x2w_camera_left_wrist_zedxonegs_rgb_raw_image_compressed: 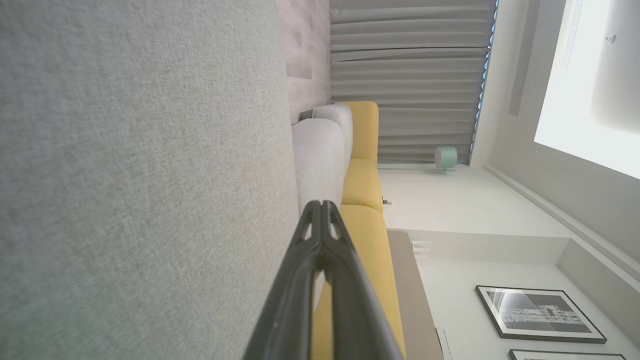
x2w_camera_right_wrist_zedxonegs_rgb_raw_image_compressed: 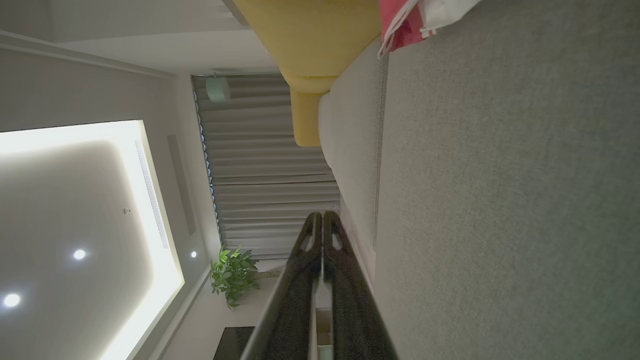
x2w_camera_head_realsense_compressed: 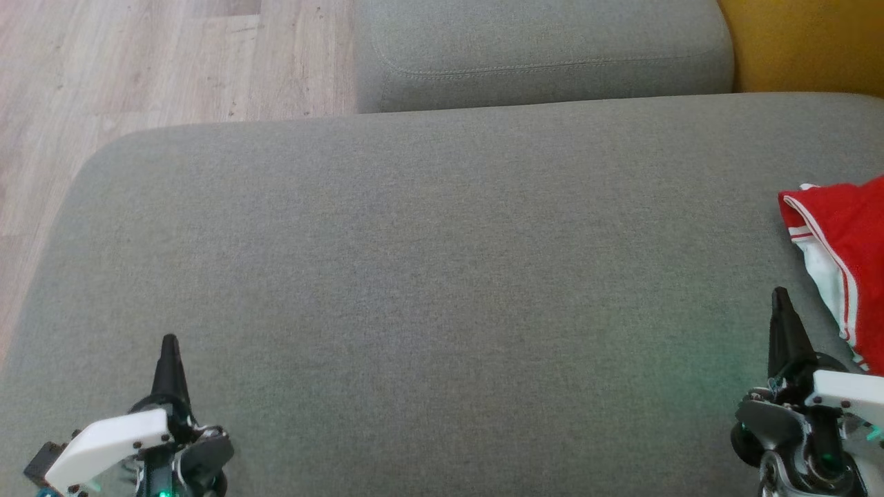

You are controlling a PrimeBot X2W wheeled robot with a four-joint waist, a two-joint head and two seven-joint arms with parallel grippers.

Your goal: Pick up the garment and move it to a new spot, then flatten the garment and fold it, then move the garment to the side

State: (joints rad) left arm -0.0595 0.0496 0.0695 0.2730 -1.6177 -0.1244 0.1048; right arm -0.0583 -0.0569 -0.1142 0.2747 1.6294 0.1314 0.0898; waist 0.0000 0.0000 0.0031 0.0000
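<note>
Broad grey sofa seat (x2w_camera_head_realsense_compressed: pixel 428 276) underneath. Red-and-white garment (x2w_camera_head_realsense_compressed: pixel 839 255) bunched at its far right edge, near the right gripper (x2w_camera_head_realsense_compressed: pixel 780 295). Left gripper (x2w_camera_head_realsense_compressed: pixel 169 342) at near left. Both with fingers pressed together, holding nothing. Pale wood floor (x2w_camera_head_realsense_compressed: pixel 138 69) beyond, yellow cushion (x2w_camera_head_realsense_compressed: pixel 808 41) back right, pleated curtains (x2w_camera_left_wrist_zedxonegs_rgb_raw_image_compressed: pixel 410 75) behind.

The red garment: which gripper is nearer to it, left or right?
Right. The right gripper sits just beside the red garment, not touching it. The left gripper is far off, across the grey cushion.
</note>
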